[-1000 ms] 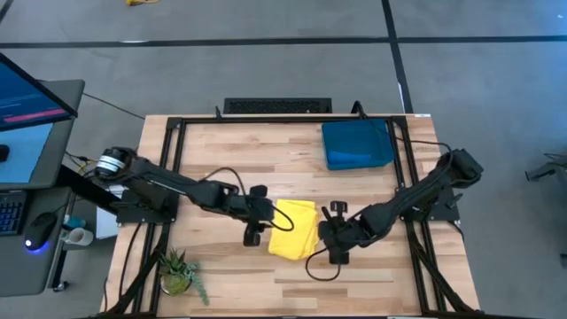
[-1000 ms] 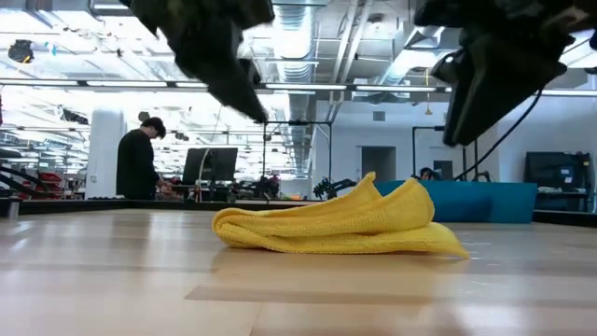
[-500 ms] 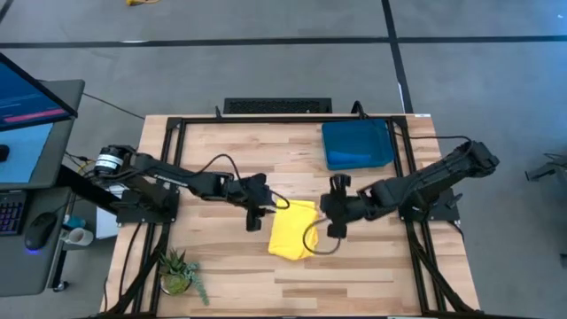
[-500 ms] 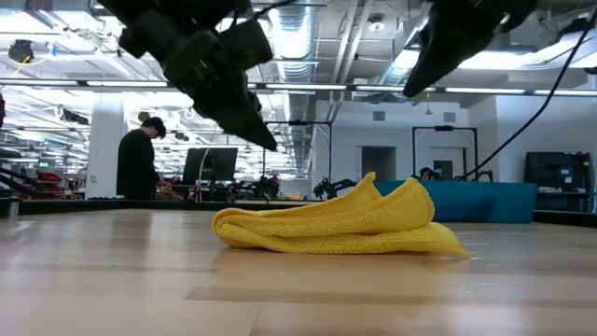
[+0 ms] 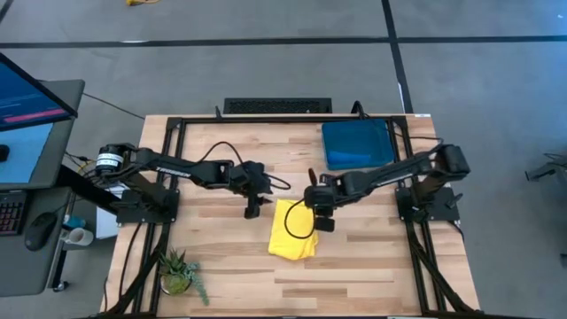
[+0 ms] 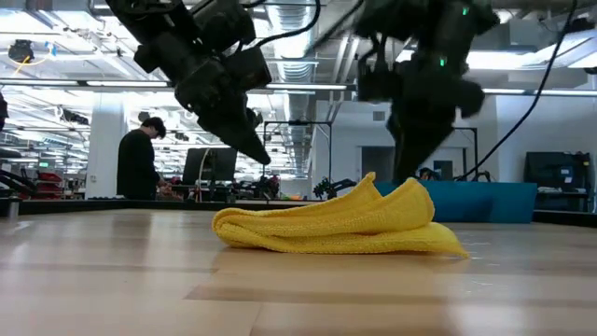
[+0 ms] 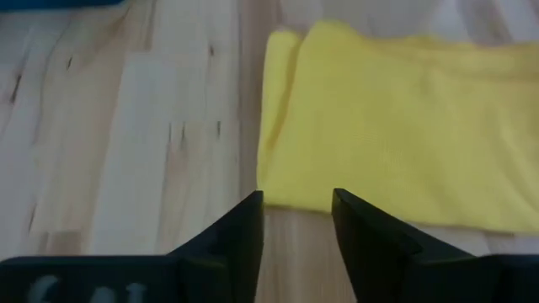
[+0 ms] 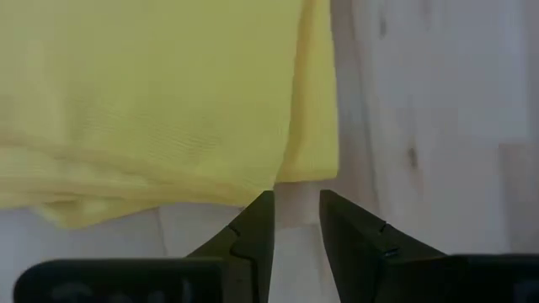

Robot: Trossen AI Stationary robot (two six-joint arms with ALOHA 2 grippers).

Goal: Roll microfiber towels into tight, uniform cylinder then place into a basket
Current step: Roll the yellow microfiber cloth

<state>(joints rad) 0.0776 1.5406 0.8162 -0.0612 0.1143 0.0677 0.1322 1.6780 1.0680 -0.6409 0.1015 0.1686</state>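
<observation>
Mid-table, yellow towel lies folded, unrolled; left gripper and right gripper flank its far edge, fingers slightly apart, empty; basket holds blue cloth.

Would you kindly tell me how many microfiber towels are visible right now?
1: a bright yellow microfiber towel lies folded mid-table. The dark teal rectangular basket at the far right may hold a blue one; I cannot tell.

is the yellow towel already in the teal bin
No, the high view shows the yellow towel lying folded on the bare wooden table, well apart from the teal bin at the far right corner.
</observation>
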